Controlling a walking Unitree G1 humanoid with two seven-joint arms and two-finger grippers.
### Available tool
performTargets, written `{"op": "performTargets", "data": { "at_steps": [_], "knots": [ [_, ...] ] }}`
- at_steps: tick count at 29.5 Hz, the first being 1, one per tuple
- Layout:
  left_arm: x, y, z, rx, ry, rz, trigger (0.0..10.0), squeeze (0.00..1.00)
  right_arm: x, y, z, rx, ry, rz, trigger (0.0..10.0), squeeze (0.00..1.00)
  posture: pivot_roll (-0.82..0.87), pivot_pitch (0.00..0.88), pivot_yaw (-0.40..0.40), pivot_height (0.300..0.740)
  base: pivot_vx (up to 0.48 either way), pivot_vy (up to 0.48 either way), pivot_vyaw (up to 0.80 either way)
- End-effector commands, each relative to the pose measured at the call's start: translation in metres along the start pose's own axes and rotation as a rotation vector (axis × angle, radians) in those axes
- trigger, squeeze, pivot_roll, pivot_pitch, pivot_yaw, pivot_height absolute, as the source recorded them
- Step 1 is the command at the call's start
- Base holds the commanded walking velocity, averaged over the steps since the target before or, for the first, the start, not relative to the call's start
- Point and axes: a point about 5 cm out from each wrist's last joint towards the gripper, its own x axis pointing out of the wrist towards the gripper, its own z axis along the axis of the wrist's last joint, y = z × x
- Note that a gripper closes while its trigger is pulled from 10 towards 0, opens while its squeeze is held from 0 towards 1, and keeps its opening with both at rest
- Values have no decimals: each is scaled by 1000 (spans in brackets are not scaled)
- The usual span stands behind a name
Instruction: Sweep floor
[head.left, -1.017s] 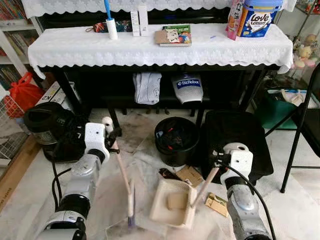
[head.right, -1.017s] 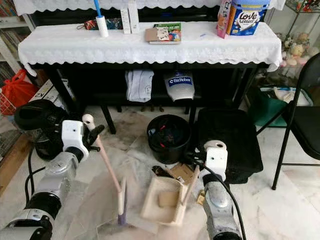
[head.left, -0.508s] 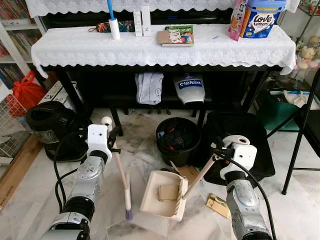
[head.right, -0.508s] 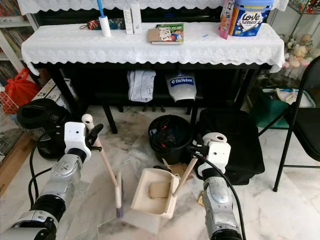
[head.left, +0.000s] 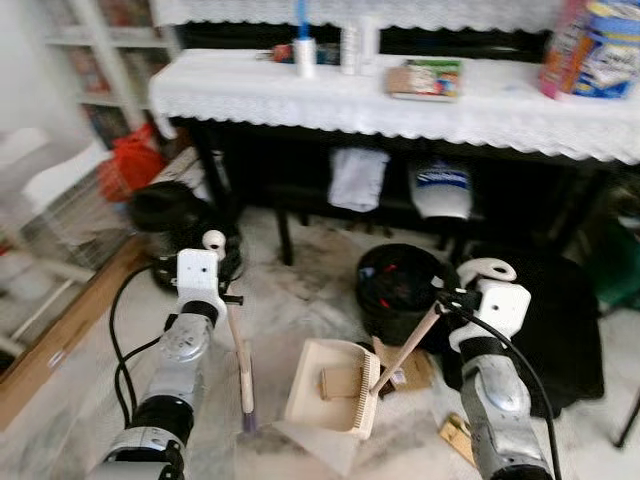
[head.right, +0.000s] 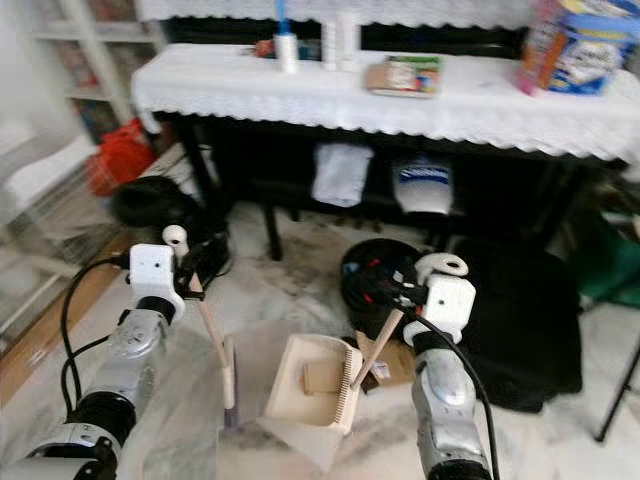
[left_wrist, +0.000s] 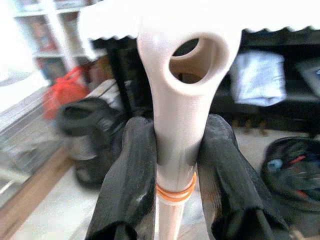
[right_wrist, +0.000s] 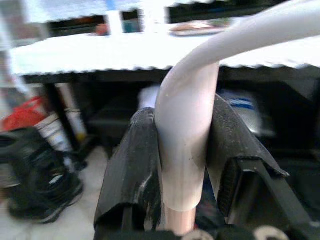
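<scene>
Since earlier: our head view has swung left and blurred; dustpan (head.left: 333, 390) sits tilted as before, off the floor.
Head view: our left gripper (head.left: 228, 300) holds the broom (head.left: 241, 361) upright, bristles at the marble floor (head.left: 300, 300); our right gripper (head.left: 442, 300) carries the dustpan by its handle, near the black bin (head.left: 400, 290).
Left wrist: fingers (left_wrist: 125, 180) clenched on the broom's handle.
Right wrist: fingers (right_wrist: 132, 165) clamped around the dustpan handle (right_wrist: 187, 145).
</scene>
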Motion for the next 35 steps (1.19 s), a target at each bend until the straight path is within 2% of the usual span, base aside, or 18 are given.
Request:
{"op": "performTargets", "data": {
  "at_steps": [1, 12, 19, 23, 28, 33, 35],
  "knots": [
    [-1, 0, 5, 14, -49, -3, 10000, 0, 4, 7, 14, 19, -65, 17, 10000, 0, -134, 0, 43, 740, 0, 0, 794],
    [-4, -6, 11, -7, -99, -24, 10000, 0, 7, 4, 23, 23, -98, -12, 10000, 0, -141, 0, 51, 740, 0, 0, 799],
    [3, -14, 17, -15, -108, -37, 10000, 0, 17, -1, 33, 13, -129, -23, 10000, 0, -148, 0, 58, 740, 0, 0, 800],
    [13, -4, 29, -19, -136, 23, 10000, 0, 27, -7, 42, -4, -140, -35, 10000, 0, -125, 0, 38, 740, 0, 0, 800],
    [20, 11, 40, 1, -168, 79, 10000, 0, 35, -23, 58, -18, -175, -83, 10000, 0, -121, 0, 32, 740, 0, 0, 800],
    [23, 8, 42, 24, -171, 51, 10000, 0, 32, -32, 63, -41, -194, -110, 10000, 0, -151, 0, 58, 740, 0, 0, 800],
    [17, 3, 37, 15, -170, 30, 10000, 0, 22, -31, 54, -41, -164, -127, 10000, 0, -161, 0, 65, 740, 0, 0, 800]
  ]
}}
